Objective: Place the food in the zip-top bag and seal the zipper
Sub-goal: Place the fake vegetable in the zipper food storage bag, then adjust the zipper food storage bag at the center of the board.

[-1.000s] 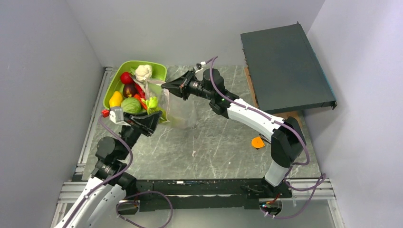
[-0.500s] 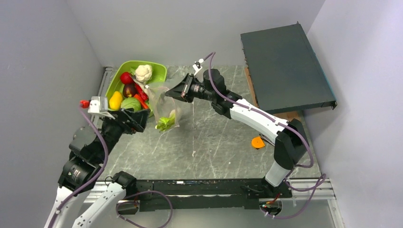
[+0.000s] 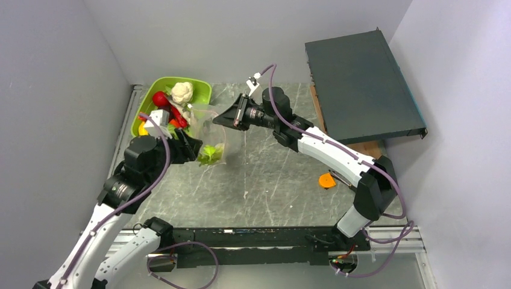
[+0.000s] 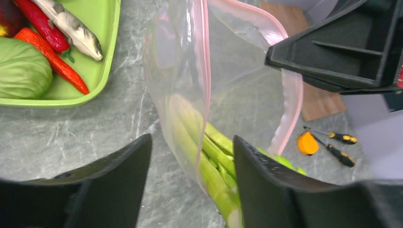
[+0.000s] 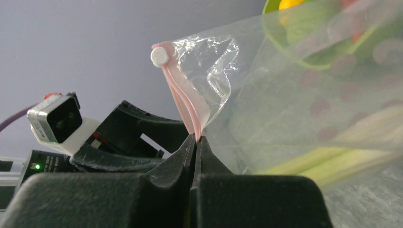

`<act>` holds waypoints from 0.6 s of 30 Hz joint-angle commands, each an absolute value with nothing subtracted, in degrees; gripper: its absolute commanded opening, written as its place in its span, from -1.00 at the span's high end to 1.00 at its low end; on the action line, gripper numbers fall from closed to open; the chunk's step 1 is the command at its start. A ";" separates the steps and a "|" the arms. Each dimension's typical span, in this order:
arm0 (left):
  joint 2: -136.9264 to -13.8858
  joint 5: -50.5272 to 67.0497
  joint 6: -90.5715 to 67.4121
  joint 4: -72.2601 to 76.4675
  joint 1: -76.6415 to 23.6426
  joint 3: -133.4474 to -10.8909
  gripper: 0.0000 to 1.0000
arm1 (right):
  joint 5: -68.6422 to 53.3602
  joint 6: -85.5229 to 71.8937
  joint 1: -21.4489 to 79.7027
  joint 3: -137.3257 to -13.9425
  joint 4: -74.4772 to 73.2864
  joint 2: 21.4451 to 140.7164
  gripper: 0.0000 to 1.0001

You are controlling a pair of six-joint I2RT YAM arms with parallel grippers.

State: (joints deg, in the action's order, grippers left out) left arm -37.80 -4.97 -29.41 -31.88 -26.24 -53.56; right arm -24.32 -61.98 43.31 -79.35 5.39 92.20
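We can read no text, label, brand, number or sign on anything in any of these views.

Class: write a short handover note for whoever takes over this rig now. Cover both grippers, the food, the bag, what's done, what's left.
Left gripper: open, empty, beside the zip-top bag.
Right gripper: shut on the zipper, holding the bag up.
Done: green stalks inside the bag.
Left: cabbage, chillies, cauliflower and other food in the green tray; zipper unsealed.
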 commanded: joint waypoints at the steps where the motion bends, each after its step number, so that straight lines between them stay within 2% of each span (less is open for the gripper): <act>1: -42.98 -3.50 -27.44 -27.92 -26.33 -54.06 -0.14 | -23.49 -59.39 43.58 -79.32 5.47 88.10 1.00; 3: -45.35 -2.67 -26.33 -27.40 -26.28 -55.07 0.15 | -22.63 -58.06 43.75 -79.58 4.18 87.53 1.00; 8: -53.02 3.08 -24.13 -25.90 -26.23 -59.70 0.57 | -19.20 -54.32 43.83 -79.54 0.47 85.28 1.00; 10: -56.00 6.61 -22.98 -26.05 -26.27 -63.34 0.93 | -17.93 -52.87 43.57 -79.59 -1.33 84.01 1.00; 11: -57.36 8.40 -22.49 -26.43 -26.28 -65.11 1.00 | -17.50 -51.75 43.33 -79.80 -2.40 83.60 1.00; 15: -61.30 19.54 -23.75 -29.35 -26.19 -75.38 1.00 | -9.06 -40.51 41.54 -86.91 -15.95 83.61 1.00; 18: -64.84 22.06 -27.85 -37.08 -26.18 -86.46 1.00 | -0.28 -33.22 41.05 -91.04 -24.90 81.42 1.00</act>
State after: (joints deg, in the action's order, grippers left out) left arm -63.11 12.91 -24.58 -32.42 -26.22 -73.41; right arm -12.62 -45.47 42.44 -84.16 -13.63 85.82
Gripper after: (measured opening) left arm 0.012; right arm 0.009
